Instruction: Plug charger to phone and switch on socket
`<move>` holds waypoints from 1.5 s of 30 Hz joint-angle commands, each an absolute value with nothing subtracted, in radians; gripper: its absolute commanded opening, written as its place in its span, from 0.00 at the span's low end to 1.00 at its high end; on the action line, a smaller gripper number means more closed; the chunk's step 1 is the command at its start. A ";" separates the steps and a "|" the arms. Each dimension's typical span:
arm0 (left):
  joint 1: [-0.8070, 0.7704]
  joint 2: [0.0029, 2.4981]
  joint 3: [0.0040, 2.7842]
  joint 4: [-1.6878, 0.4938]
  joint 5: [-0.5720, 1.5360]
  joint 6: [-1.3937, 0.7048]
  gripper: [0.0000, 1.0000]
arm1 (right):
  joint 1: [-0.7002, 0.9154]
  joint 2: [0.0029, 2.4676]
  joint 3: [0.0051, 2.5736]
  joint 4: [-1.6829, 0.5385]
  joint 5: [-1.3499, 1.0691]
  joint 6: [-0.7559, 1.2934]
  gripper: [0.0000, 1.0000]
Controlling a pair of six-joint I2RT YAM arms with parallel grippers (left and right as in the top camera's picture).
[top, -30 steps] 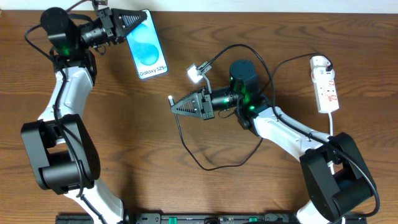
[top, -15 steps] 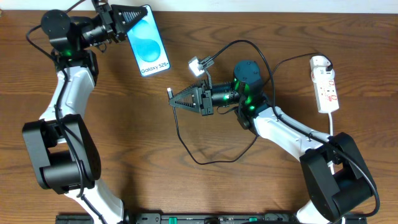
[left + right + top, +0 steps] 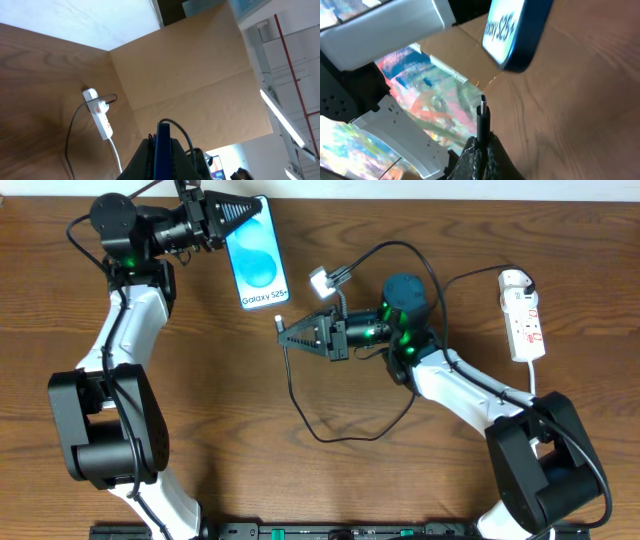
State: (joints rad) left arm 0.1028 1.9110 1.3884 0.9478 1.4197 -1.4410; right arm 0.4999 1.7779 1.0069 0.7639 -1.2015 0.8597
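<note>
My left gripper [image 3: 238, 212] is shut on the top end of the phone [image 3: 258, 254], whose blue-and-white "Galaxy S25+" screen faces up at the back of the table. The phone shows edge-on between the fingers in the left wrist view [image 3: 163, 150]. My right gripper [image 3: 288, 337] is shut on the charger just behind its connector tip [image 3: 277, 325]. The tip points toward the phone's lower end with a gap between them. In the right wrist view the tip [image 3: 483, 111] stands below the phone's bottom edge [image 3: 516, 36]. The black cable [image 3: 335, 430] loops across the table. The white socket [image 3: 524, 318] lies at the right.
A small white block [image 3: 321, 283] on a black lead hangs above the right arm. The socket's white cord [image 3: 534, 375] runs toward the front. The socket also shows in the left wrist view [image 3: 100, 115]. A brown board [image 3: 185, 75] stands at the table's right end.
My left gripper has carried the phone to the right and a little forward. My right gripper has moved the connector tip up toward the phone's lower end.
</note>
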 commanded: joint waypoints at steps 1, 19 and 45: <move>0.108 1.879 1.411 0.960 1.449 -1.457 0.07 | 0.494 1.785 1.018 0.784 -1.226 0.867 0.01; 0.081 1.879 1.411 0.960 1.438 -1.457 0.07 | 0.499 1.785 1.018 0.793 -1.225 0.867 0.01; 0.044 1.879 1.411 0.960 1.421 -1.457 0.07 | 0.498 1.785 1.018 0.793 -1.193 0.868 0.01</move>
State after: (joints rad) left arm 0.0486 1.9110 1.3884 0.9478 1.4338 -1.4410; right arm 0.4969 1.7779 1.0069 0.7868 -1.2106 0.8600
